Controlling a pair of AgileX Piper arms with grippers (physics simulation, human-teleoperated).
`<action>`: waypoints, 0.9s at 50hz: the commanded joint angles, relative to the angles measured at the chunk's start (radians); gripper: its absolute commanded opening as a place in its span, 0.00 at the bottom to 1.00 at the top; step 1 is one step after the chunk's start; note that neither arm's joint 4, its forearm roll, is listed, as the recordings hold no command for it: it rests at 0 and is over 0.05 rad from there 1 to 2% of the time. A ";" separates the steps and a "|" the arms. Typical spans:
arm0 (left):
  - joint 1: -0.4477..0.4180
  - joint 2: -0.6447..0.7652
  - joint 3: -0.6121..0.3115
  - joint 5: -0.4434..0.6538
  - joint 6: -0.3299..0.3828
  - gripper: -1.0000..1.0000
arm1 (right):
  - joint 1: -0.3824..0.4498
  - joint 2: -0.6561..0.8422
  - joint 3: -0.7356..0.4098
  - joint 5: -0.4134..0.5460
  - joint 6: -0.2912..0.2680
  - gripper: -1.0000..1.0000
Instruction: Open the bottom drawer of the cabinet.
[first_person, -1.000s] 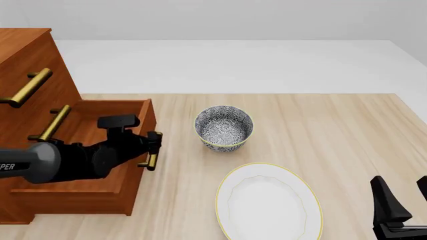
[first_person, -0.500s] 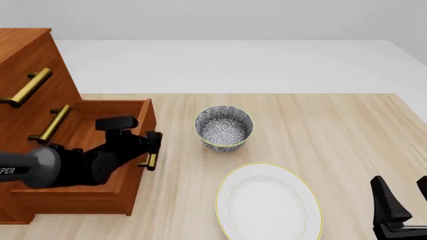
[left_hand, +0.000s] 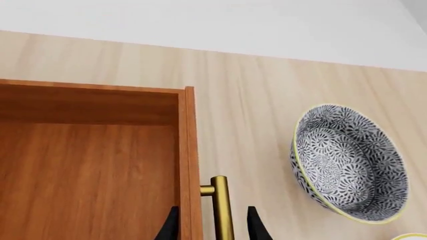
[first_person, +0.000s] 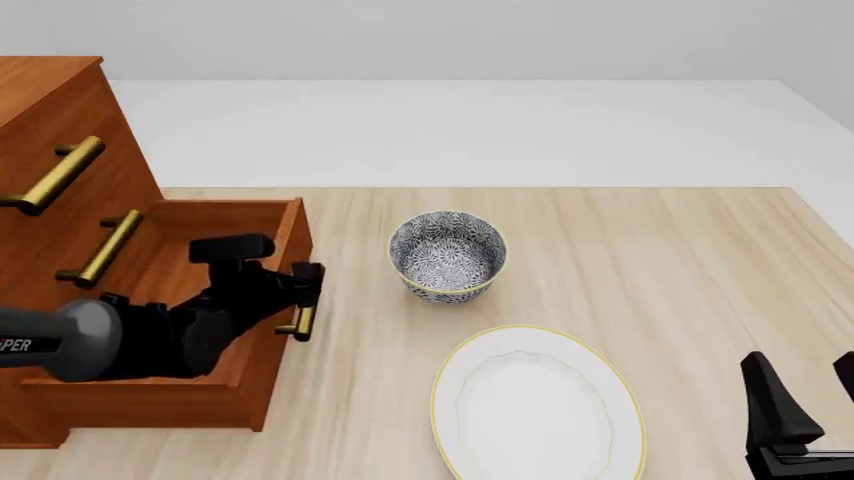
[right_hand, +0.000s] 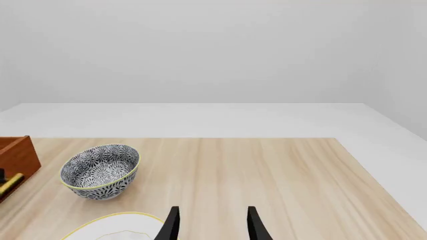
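- The cabinet (first_person: 54, 150) stands at the left edge of the front view, on the pale wooden worktop (first_person: 641, 260).
- Its bottom drawer (first_person: 200, 385) is pulled well out toward the middle of the frame, with its inside bare.
- The left pincer (first_person: 304, 292) sits at the drawer's brass handle (left_hand: 221, 210); its two fingers straddle the bar, open only a little, and whether they touch it I cannot tell.
- The right pincer (right_hand: 210, 224) hangs at the lower right of the front view, its fingers parted and holding nothing.
- A patterned bowl (first_person: 447, 253) stands just right of the drawer, a white plate (first_person: 534, 405) below it.
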 joint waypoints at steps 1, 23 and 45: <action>-0.198 0.121 0.030 0.285 -0.232 1.00 | 0.000 0.000 0.000 0.000 0.000 1.00; -0.162 -0.145 0.024 0.447 -0.169 1.00 | 0.000 0.000 0.000 0.000 0.000 1.00; -0.119 -0.313 -0.053 0.590 -0.108 1.00 | 0.000 0.000 0.000 0.000 0.000 1.00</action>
